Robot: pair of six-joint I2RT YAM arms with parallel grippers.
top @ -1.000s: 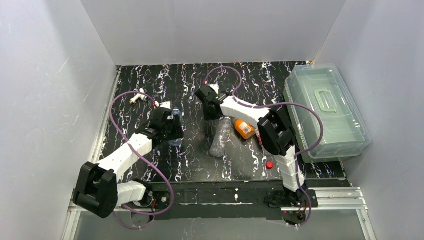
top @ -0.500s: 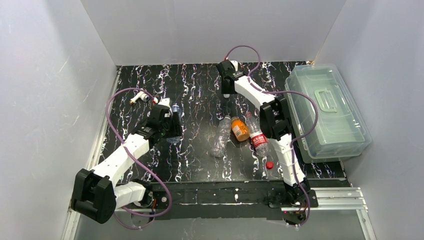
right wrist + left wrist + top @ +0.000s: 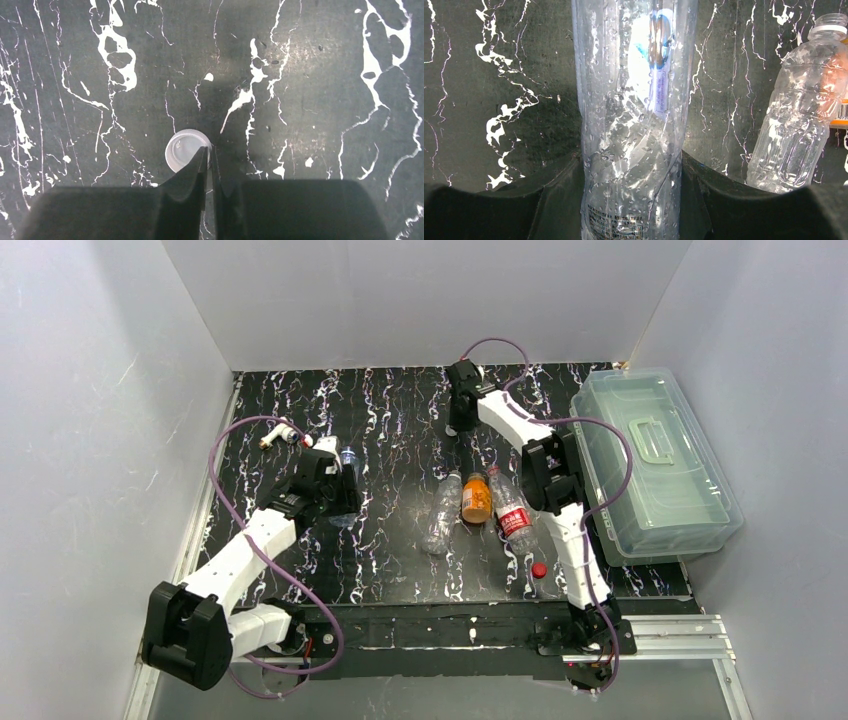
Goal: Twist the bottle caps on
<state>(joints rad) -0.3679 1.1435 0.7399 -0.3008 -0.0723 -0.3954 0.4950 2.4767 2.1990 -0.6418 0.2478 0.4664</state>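
Bottle caps: two can be told apart, one white and one red.
White cap [image 3: 184, 152]: lies flat on the table [image 3: 400, 570] with its open side up, at 12 o'clock from the table's middle, under the right gripper.
Red cap [image 3: 539, 569]: on the table at 4 o'clock, beside the right arm's lower link and apart from every bottle.
Right gripper [image 3: 209, 152]: points down at the table. The fingers are drawn almost together, with only a thin slit between them. The tips meet the white cap's rim, and the cap lies at 9 o'clock from them. Whether the rim is pinched cannot be told.
Left gripper [image 3: 631, 195]: clamped on the lower body of the tilted bottle [image 3: 631, 100], one finger on each side.
Tilted bottle: clear and wet inside, held above the table at 9 o'clock.
Lying bottles: three lie side by side near the middle, necks toward 12 o'clock. They are the empty bottle [image 3: 440, 515], the orange bottle [image 3: 476, 500] and the red-labelled bottle [image 3: 513, 517].
Box [image 3: 655, 465]: clear plastic with its lid on, at 3 o'clock.
Fitting [image 3: 278, 434]: at 10 o'clock, beyond the tilted bottle.
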